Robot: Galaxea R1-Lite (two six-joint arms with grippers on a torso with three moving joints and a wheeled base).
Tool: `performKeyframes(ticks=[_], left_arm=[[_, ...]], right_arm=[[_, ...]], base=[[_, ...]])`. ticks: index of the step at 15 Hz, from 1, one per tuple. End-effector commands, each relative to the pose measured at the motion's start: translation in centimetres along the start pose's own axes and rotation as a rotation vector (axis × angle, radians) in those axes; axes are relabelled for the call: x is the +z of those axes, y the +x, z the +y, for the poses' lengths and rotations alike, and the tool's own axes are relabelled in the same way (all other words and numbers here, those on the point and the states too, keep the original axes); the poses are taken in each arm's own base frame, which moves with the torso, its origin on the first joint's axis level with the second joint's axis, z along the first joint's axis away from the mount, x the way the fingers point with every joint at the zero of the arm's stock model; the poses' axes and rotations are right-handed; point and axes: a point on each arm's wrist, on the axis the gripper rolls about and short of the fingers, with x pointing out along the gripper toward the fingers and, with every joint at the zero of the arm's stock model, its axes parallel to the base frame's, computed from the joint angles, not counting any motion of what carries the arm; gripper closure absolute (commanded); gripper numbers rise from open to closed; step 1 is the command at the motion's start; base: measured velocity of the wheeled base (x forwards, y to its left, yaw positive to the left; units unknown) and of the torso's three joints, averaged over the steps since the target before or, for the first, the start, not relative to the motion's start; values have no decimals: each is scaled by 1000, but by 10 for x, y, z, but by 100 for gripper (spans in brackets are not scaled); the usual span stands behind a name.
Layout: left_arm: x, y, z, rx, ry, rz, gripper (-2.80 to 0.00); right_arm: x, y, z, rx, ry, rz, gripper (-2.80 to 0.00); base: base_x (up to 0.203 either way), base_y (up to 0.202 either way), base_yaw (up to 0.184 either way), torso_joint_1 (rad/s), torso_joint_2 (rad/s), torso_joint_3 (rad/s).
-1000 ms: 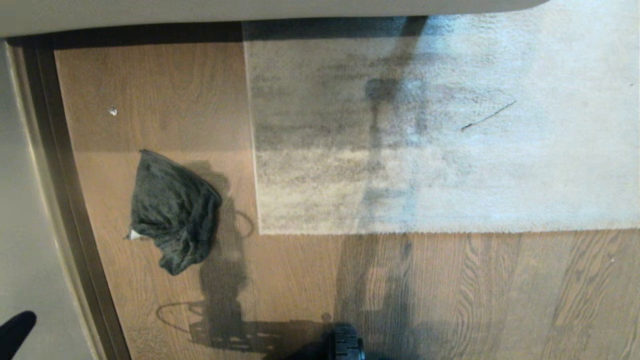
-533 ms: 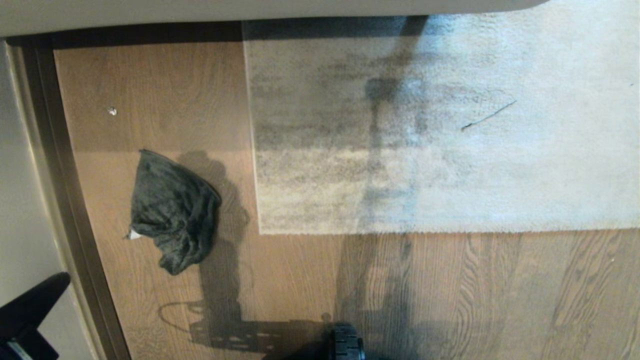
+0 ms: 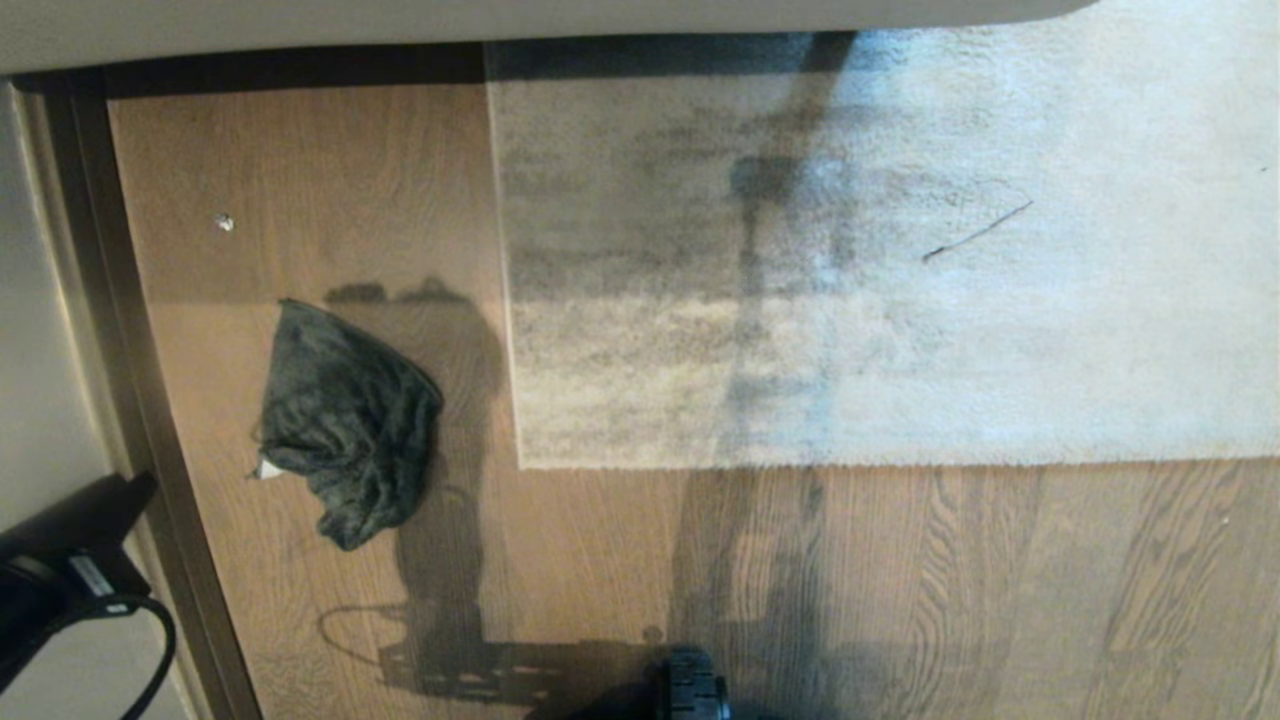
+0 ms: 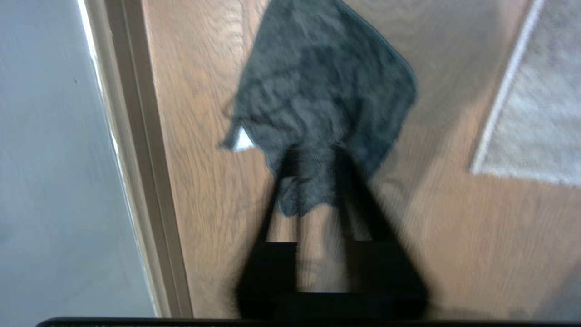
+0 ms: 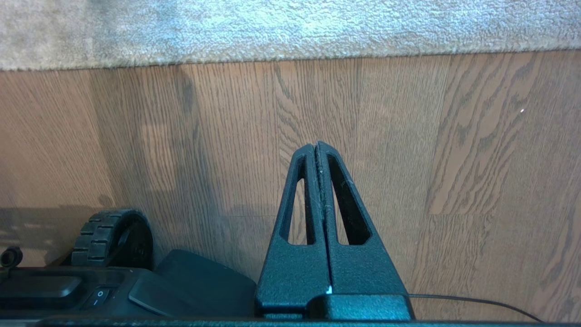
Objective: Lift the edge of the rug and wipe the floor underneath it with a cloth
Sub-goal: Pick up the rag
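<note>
The dark grey cloth (image 3: 345,425) lies crumpled on the wood floor (image 3: 330,180), left of the rug's square corner (image 3: 520,462). The grey-beige rug (image 3: 850,280) lies flat, its bound edge (image 4: 504,95) down on the planks. My left gripper (image 4: 314,154) hovers above the near end of the cloth (image 4: 317,86), open with a narrow gap and nothing in it. In the head view that arm (image 3: 70,540) enters at the lower left. High over bare floor (image 5: 408,159), short of the rug's front edge (image 5: 290,52), my right gripper (image 5: 316,144) is shut and empty.
A baseboard strip (image 3: 120,330) and wall (image 3: 40,300) bound the floor on the left. A pale furniture edge (image 3: 500,20) overhangs the far side. A white speck (image 3: 226,222) lies on the planks, a thin dark stick (image 3: 975,235) on the rug. The base's wheel (image 3: 690,690) shows near.
My left arm has come up into the head view from the lower left corner, towards the cloth, and its shadow has stretched past the cloth. Cloth and rug have not moved.
</note>
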Motion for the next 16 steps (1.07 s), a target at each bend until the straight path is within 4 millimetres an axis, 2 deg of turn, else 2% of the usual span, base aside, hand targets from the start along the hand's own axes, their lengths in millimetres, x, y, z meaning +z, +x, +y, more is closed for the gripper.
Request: performKeyframes(ticks=[1, 9, 16], left_arm=[[-8, 11, 1, 10, -2, 56, -280], [-18, 43, 1, -21, -15, 85, -280], [-36, 88, -1, -48, -12, 41, -280]], right_arm=[[0, 0, 0, 0, 0, 0, 0], [0, 0, 0, 0, 0, 0, 0], [0, 0, 0, 0, 0, 0, 0]], base=[[0, 0, 0, 0, 0, 0], [0, 0, 0, 0, 0, 0], [0, 0, 0, 0, 0, 0]])
